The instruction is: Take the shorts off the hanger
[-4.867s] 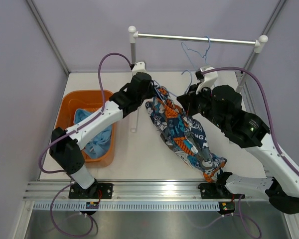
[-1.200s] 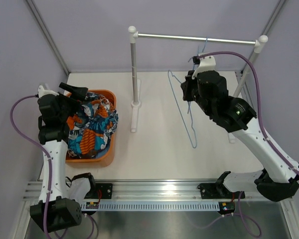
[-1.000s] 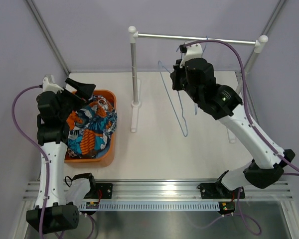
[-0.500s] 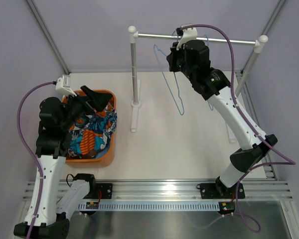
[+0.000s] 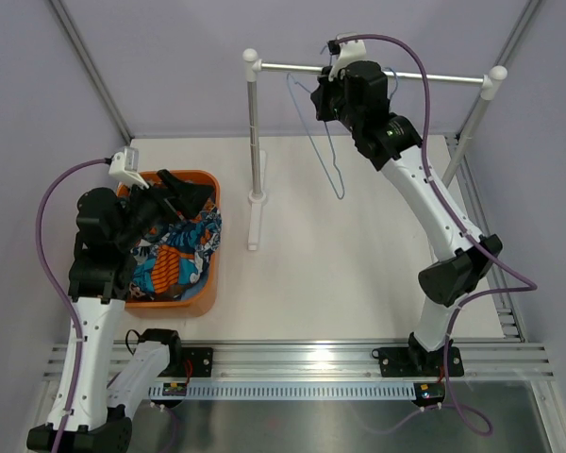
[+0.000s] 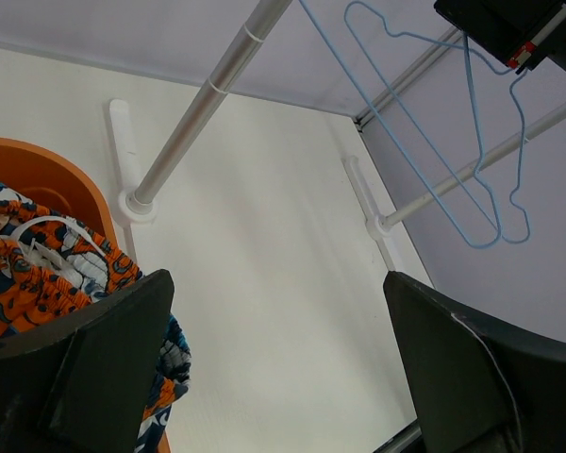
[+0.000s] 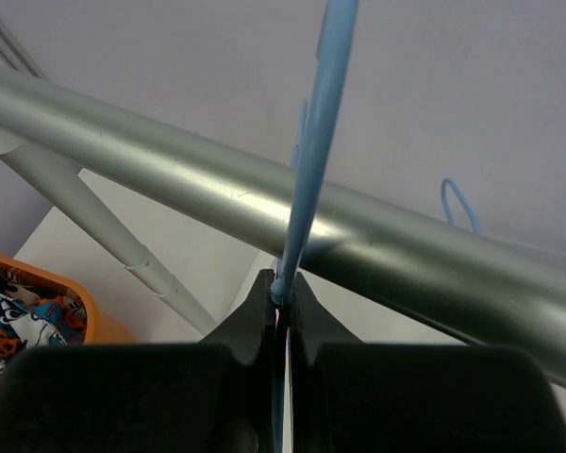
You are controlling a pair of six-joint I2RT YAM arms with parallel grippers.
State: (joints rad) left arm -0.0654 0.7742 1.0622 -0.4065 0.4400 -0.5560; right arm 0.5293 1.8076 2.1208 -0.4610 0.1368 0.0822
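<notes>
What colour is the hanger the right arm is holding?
The hanger is light blue, shown best in the left wrist view.

No text, number or brand is reading legibly. The shorts [image 5: 174, 255] just below the left gripper [image 5: 191, 189] are showing pattern only, with no clear letters. A small sticker on the base rail [image 5: 176, 388], well below that gripper, is blurring out.

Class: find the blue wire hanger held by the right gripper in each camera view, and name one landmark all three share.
Top external: the hanger hangs below the rail, top centre.
Left wrist: upper right, a thin blue outline.
Right wrist: centre, rising from the right gripper across the rail.
Shared landmark: the orange bin, at left in each.
</notes>
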